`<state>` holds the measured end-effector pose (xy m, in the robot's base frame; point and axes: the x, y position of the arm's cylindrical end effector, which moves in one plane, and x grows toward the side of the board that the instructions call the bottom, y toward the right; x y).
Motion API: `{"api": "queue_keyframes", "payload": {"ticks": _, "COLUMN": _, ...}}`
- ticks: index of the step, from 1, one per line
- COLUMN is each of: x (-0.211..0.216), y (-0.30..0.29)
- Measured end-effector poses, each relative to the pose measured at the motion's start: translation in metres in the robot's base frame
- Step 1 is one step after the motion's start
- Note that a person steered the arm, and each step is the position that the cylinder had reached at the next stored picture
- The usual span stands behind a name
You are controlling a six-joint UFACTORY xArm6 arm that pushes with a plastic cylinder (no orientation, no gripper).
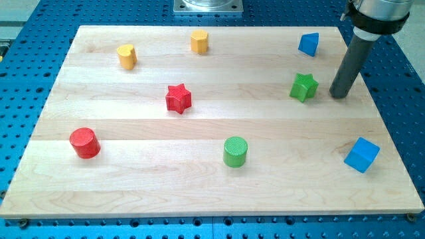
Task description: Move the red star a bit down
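The red star (pixel 178 98) lies on the wooden board (pixel 133 192), left of the middle. My tip (pixel 339 95) rests on the board at the view's right, far to the right of the red star. It stands just right of the green star (pixel 303 87), with a small gap between them.
A yellow heart (pixel 127 56) and an orange hexagon (pixel 199 41) lie near the view's top. A blue triangular block (pixel 309 44) is at the top right, a blue cube (pixel 362 155) at the lower right. A red cylinder (pixel 84 143) and a green cylinder (pixel 235 151) lie lower down.
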<state>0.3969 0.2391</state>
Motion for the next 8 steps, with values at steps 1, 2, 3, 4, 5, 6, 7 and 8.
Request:
{"api": "queue_keyframes", "payload": {"ticks": 1, "x": 0.0, "y": -0.023}}
{"api": "queue_keyframes", "payload": {"ticks": 2, "x": -0.031, "y": -0.049}}
{"api": "queue_keyframes", "payload": {"ticks": 3, "x": -0.085, "y": -0.073}}
{"api": "queue_keyframes", "payload": {"ticks": 4, "x": -0.059, "y": -0.167}}
{"api": "queue_keyframes", "payload": {"ticks": 5, "x": -0.011, "y": -0.241}}
{"api": "queue_keyframes", "payload": {"ticks": 6, "x": -0.001, "y": -0.261}}
{"api": "queue_keyframes", "payload": {"ticks": 7, "x": 0.006, "y": -0.285}}
{"api": "queue_keyframes", "payload": {"ticks": 8, "x": 0.006, "y": -0.285}}
